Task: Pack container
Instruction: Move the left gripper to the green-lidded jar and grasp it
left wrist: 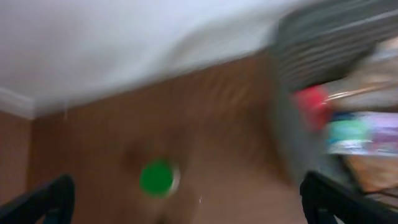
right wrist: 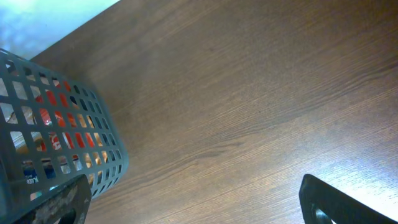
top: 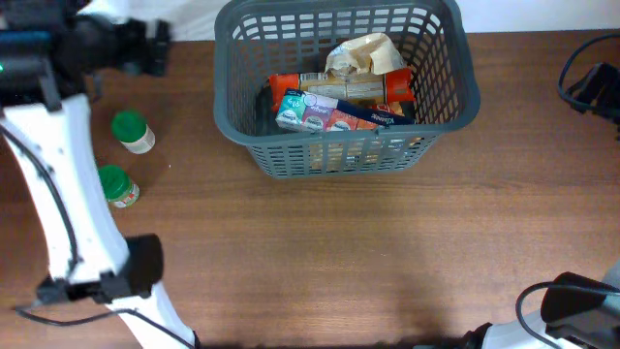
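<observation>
Container (top: 339,157): one, far edge, mid-desk.
Packets (top: 334,107): piled inside, count unclear.
Green-lidded jars: two near left edge, far jar (top: 131,131), near jar (top: 117,184).
Left gripper (left wrist: 183,190): released, empty, blurred.
Right gripper (right wrist: 193,186): released, empty.

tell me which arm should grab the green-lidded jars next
Left, probably. Both green-lidded jars stand left of the container, on that arm's side, and one lid shows before the open left gripper. The right gripper faces only container wall and table.
</observation>
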### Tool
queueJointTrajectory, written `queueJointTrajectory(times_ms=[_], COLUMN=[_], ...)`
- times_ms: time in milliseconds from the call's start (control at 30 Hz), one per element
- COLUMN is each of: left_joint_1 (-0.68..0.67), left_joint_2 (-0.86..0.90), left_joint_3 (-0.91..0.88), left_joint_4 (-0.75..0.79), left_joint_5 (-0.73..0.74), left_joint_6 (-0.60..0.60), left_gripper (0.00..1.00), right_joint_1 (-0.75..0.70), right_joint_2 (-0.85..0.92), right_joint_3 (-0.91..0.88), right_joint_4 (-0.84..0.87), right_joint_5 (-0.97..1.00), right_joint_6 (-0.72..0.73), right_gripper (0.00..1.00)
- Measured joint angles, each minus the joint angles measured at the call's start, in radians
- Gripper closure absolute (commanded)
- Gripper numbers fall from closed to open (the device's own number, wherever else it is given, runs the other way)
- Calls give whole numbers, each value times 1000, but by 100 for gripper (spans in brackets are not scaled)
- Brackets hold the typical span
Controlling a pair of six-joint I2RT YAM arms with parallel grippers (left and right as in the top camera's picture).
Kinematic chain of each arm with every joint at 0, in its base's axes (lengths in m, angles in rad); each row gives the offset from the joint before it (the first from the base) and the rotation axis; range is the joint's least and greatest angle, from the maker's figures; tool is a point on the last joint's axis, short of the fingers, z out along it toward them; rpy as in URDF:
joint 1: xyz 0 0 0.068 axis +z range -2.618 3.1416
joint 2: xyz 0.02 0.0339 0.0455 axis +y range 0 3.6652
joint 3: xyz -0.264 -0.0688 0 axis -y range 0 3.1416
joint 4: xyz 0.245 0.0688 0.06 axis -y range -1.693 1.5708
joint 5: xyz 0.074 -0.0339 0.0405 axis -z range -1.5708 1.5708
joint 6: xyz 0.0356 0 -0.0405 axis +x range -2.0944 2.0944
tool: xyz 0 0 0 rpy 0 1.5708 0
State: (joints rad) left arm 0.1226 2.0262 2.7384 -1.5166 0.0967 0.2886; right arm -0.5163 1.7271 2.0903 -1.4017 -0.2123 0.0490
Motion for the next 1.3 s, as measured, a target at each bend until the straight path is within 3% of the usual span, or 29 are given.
queueJointTrajectory(times_ms=[200, 367, 867, 1300], left_joint_1=[202, 288, 241, 240], left_joint_2=[193, 353, 488, 634], left_joint_3=[-152, -194, -216, -229], left_joint_4=[-6, 10, 148, 146], left_joint_5=[-5, 8, 27, 25], left_joint_6=[-91, -130, -132, -129], left_gripper=[1, 1, 0, 2], right_joint_1=[0, 0, 0, 0], right_joint_2=[0, 0, 0, 0], right_joint_3=[0, 0, 0, 0], right_joint_4=[0, 0, 0, 0], right_joint_5=[0, 0, 0, 0], right_joint_6=[0, -1, 0, -2], right_gripper=[1, 1, 1, 1])
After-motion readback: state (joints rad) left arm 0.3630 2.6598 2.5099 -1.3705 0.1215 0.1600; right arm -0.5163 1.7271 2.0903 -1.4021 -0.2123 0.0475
